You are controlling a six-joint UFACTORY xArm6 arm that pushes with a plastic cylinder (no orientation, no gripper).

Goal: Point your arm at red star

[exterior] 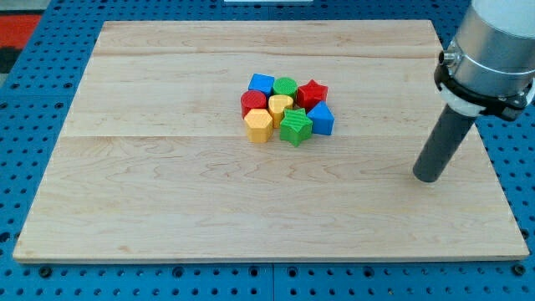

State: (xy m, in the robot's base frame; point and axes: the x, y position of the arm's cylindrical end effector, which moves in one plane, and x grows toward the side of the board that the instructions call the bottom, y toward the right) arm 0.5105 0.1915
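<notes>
The red star (313, 92) lies at the upper right of a tight cluster of blocks near the middle of the wooden board (167, 184). Around it are a green round block (286, 86), a blue block (262, 84), a red round block (253, 103), a yellow block (280, 107), a yellow hexagon (258, 125), a green star (295, 126) and a blue triangle-like block (321, 119). My tip (428, 177) stands on the board well to the right of and below the cluster, apart from every block.
The arm's grey body (493, 50) hangs over the board's right edge. A blue perforated table (33, 125) surrounds the board.
</notes>
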